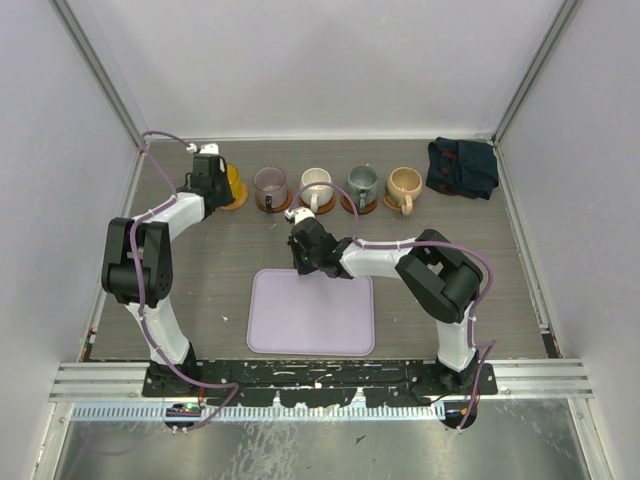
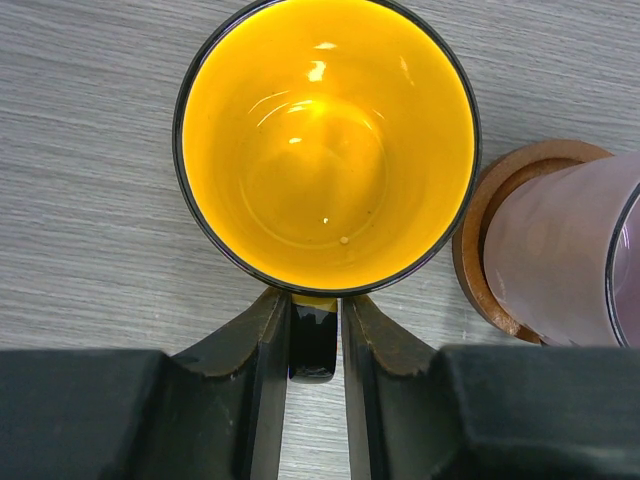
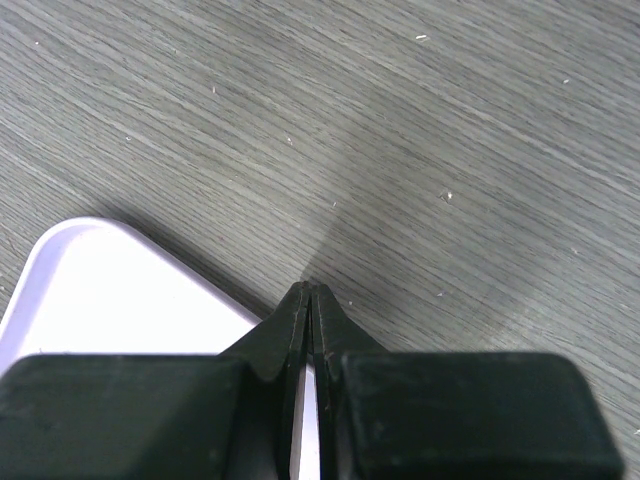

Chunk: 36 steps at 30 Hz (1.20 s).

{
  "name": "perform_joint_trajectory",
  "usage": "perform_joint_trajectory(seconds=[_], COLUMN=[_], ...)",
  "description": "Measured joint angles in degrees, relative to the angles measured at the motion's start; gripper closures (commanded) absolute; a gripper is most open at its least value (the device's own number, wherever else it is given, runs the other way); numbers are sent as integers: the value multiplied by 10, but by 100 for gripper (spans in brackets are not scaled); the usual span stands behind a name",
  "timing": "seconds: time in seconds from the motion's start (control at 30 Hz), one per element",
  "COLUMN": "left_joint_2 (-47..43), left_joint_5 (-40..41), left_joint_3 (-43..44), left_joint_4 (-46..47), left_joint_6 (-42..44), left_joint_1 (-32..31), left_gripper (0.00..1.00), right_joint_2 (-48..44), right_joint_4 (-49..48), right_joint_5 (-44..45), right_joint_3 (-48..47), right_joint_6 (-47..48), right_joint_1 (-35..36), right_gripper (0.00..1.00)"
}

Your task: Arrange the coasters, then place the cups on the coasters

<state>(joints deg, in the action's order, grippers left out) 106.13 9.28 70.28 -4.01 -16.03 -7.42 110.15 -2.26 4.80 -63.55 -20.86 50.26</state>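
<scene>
The left gripper (image 2: 315, 330) straddles the black handle (image 2: 314, 345) of the yellow cup (image 2: 325, 150), whose bowl sits just ahead of the fingertips. I cannot tell whether the jaws pinch the handle or stand just free of it. To finish well, open evenly and draw straight back, keeping clear of the purplish glass cup (image 2: 560, 250) on its coaster (image 2: 478, 250) to the gripper's right. The yellow cup has a coaster beneath it. The right gripper (image 3: 308, 300) is closed on nothing, at a corner of the lavender tray (image 3: 110, 290).
</scene>
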Motion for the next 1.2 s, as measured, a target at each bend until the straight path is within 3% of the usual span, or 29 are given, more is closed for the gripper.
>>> perform_joint_trajectory(seconds=[0.47, 1.2], left_joint_2=[0, -5], left_joint_5=[6, 9], left_joint_3=[-2, -8], left_joint_4=[2, 0], left_joint_6=[-10, -6], left_joint_1=[0, 0], left_gripper=[88, 89], right_joint_2=[1, 5], right_joint_4=[-2, -3], right_joint_5=[0, -2], right_joint_3=[0, -5], right_joint_6=[0, 0], right_joint_1=[0, 0], right_gripper=[89, 89])
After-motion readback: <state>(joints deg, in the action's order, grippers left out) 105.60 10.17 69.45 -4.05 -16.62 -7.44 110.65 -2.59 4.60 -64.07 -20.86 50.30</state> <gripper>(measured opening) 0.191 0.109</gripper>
